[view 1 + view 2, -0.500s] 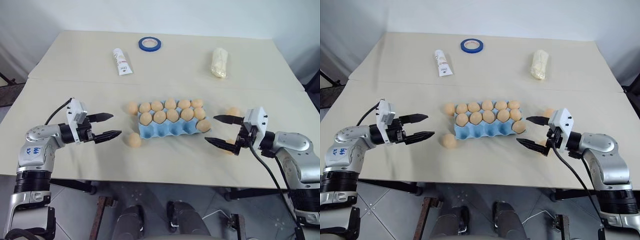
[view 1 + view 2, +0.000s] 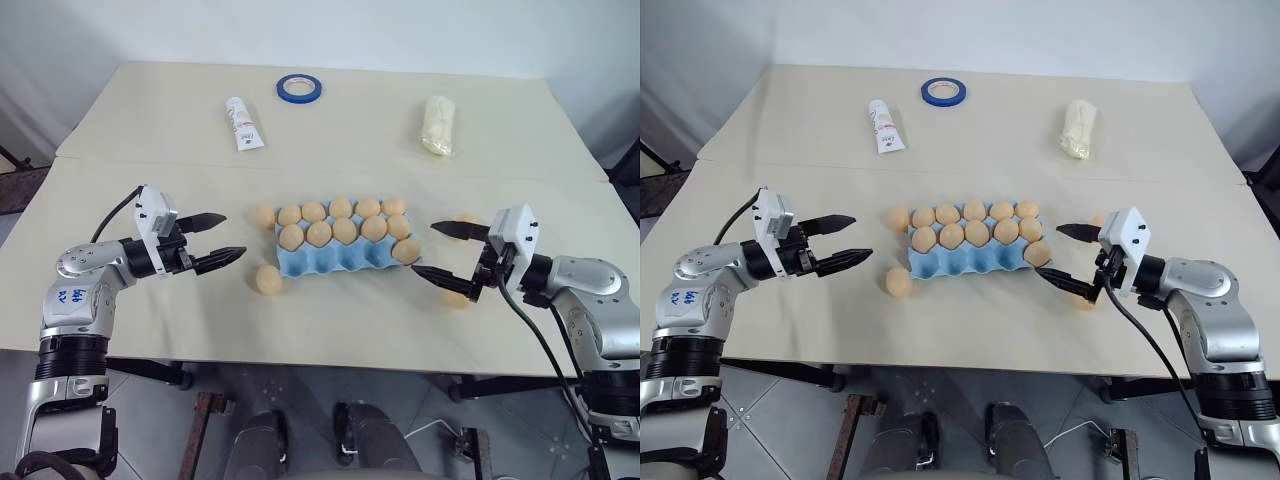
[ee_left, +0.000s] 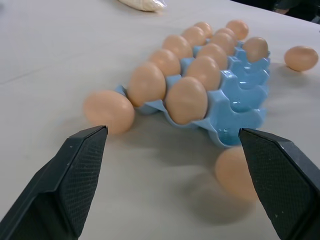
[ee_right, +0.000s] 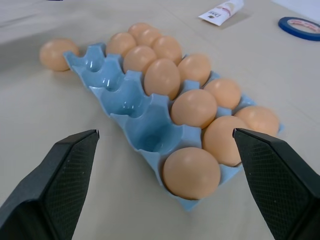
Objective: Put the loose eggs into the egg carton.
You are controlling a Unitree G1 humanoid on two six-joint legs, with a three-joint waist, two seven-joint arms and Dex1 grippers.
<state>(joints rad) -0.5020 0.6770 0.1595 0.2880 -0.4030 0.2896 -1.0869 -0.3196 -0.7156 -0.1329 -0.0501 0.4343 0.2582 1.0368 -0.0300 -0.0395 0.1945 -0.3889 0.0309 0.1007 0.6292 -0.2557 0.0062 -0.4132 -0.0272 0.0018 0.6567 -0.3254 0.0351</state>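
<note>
Now we hold both grippers wide and empty, left gripper [image 2: 222, 240] facing a loose egg [image 2: 268, 280], egg carton [image 2: 340, 258] between, right gripper [image 2: 446, 253] just beside its filled corner cup.

Bare table between left gripper [image 2: 222, 240] and egg carton [image 2: 340, 257], except two loose eggs [image 2: 268, 279] at the carton's left end. Right gripper [image 2: 1068, 256] sits just beside the carton's right end, with eggs [image 2: 467, 222] beside it. Tube [image 2: 243, 123], tape ring [image 2: 299, 88] and bag [image 2: 438, 124] lie well apart at the far side.
</note>
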